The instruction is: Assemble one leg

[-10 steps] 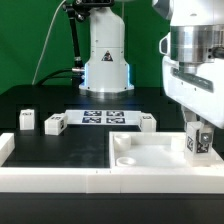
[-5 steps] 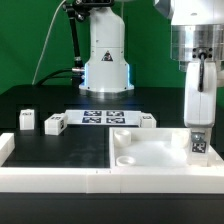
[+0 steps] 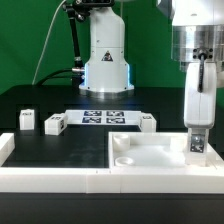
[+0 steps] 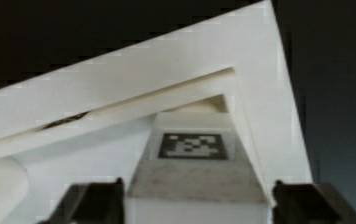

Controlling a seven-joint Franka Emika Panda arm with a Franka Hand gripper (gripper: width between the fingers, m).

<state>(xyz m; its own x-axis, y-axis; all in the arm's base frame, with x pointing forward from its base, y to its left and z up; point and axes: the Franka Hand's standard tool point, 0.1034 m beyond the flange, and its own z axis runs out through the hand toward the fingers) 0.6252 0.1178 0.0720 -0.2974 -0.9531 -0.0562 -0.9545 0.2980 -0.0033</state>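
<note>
Tool (image 3: 199,128) first: we see it hanging straight down near the counter's front corner on the exterior view's right, and its two fingers (image 3: 190,92) are opening around the leg (image 3: 197,143). The leg is a small white post with a black-and-white tag on its face. It stands upright, and its lower end is down at the corner of the big flat white panel (image 3: 160,155). We cannot tell if the end sits inside a socket there. In the wrist view we see the leg (image 4: 194,160) from above with its tag showing, a dark finger on each side of it, and the white panel (image 4: 139,95) spread out under it.

The panel lies at the front of the counter (image 3: 40,100), on the exterior view's right. Three round sockets show near its corners.

Three more white legs stand apart on the dark counter. Two (image 3: 27,121) (image 3: 55,123) are close together toward the exterior view's left edge. One (image 3: 148,122) is just behind the panel. The marker board (image 3: 104,117) lies flat between them, toward the back.
</note>
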